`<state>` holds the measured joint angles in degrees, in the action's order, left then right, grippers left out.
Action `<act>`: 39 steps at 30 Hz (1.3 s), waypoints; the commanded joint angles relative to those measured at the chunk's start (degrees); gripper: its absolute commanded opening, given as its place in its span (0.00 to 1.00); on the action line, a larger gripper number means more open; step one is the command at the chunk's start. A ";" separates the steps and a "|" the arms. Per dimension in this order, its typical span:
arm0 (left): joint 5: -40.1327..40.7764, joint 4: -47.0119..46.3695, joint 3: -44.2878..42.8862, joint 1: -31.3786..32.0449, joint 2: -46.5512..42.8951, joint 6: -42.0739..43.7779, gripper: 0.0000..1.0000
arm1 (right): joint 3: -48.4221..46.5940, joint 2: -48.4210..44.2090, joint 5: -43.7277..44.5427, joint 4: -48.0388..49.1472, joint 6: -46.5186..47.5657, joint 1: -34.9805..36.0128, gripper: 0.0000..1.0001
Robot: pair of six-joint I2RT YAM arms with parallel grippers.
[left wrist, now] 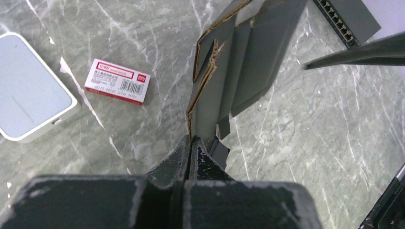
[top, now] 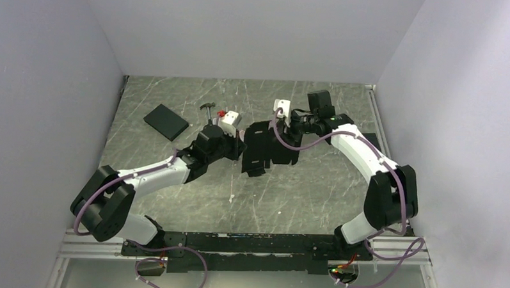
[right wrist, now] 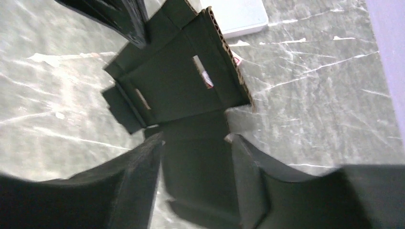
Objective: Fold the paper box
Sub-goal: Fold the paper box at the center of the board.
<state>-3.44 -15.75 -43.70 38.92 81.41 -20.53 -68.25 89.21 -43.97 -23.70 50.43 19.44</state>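
At wrist level only, left tool [left wrist: 192, 143] pinches the paper box [left wrist: 248, 57] (right tool [right wrist: 197, 140] spread).

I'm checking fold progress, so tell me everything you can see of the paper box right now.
The paper box is matte black corrugated cardboard, brown at its cut edges, die-cut with creased panels, slots and tabs. It is only partly folded, panels at angles, held up above the marble-look table between the arms. The left end effector is shut on one edge; the right end effector stands open with a flap between its fingers, contact unclear.
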 commanded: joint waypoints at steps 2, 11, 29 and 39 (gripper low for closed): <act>3.26 -11.14 5.32 -0.99 -5.73 -6.03 0.00 | -4.51 -9.21 -12.39 -5.43 -10.53 -5.74 0.72; -1.19 -24.35 10.70 -2.76 -10.70 -12.36 0.00 | 16.82 -14.01 -21.35 23.26 -38.14 -22.02 0.95; -10.99 -32.10 12.81 -3.78 -12.43 -17.57 0.00 | 16.32 -7.26 -32.18 43.88 -57.43 -21.14 0.55; -15.74 -3.80 6.45 -11.10 -18.99 -10.48 0.73 | -1.87 -8.89 -24.26 -16.65 -3.08 -20.80 0.00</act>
<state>-15.27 -36.97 -31.53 31.92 68.36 -36.58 -60.12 81.52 -73.25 -9.63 16.25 -1.15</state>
